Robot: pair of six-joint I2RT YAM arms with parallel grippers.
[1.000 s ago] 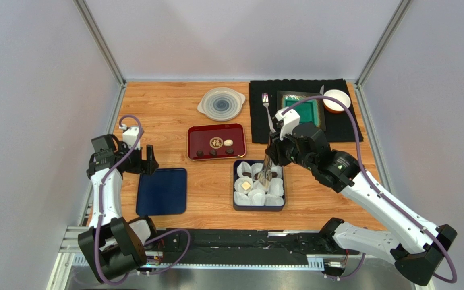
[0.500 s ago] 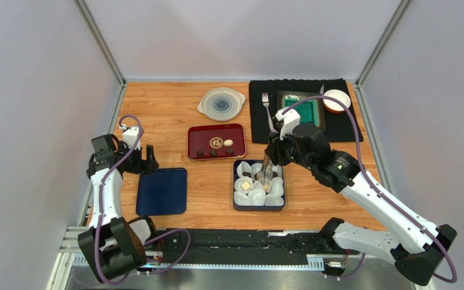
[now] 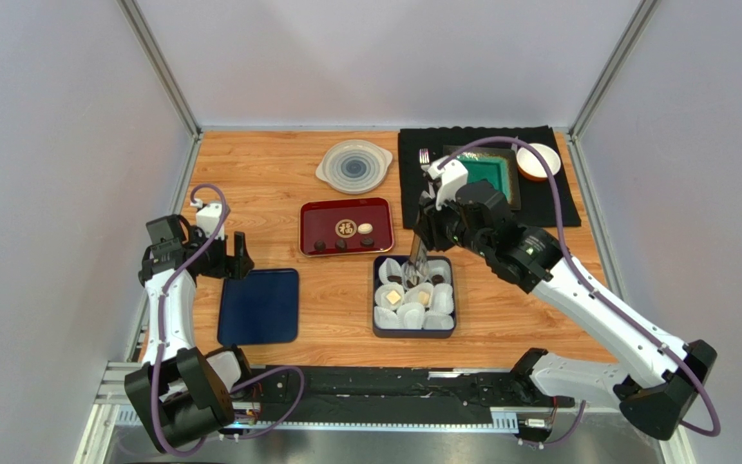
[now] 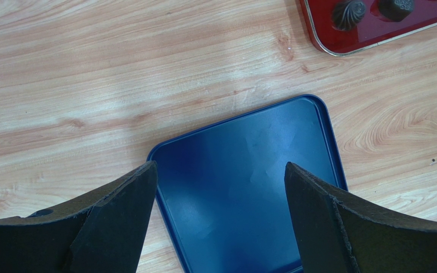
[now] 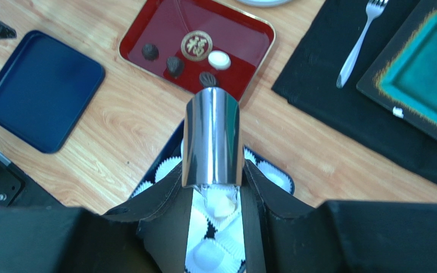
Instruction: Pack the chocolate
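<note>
Three dark chocolates (image 3: 341, 244) and a cream-white one (image 3: 365, 229) lie on the red tray (image 3: 325, 215); they also show in the right wrist view (image 5: 174, 65). A dark blue box (image 3: 377, 329) holds white paper cups, with two tan pieces (image 3: 394, 297) and a few dark pieces (image 3: 440, 279) in them. My right gripper (image 3: 423, 240) (image 5: 212, 173) is shut on shiny metal tongs (image 5: 212, 136) above the box's far edge. The tong tips show in the top view. My left gripper (image 3: 235, 259) (image 4: 221, 187) is open and empty above the blue lid (image 4: 249, 187).
The blue lid (image 3: 260, 306) lies left of the box. A clear round dish (image 3: 354, 164) sits behind the red tray. A black mat (image 3: 539, 208) at the back right carries a fork (image 5: 356, 45), a teal plate (image 3: 493, 177) and a white bowl (image 3: 538, 159).
My right arm has lifted the tongs and drawn them back from over the box's cups toward its far edge, nearer the red tray. The left arm has not moved.
</note>
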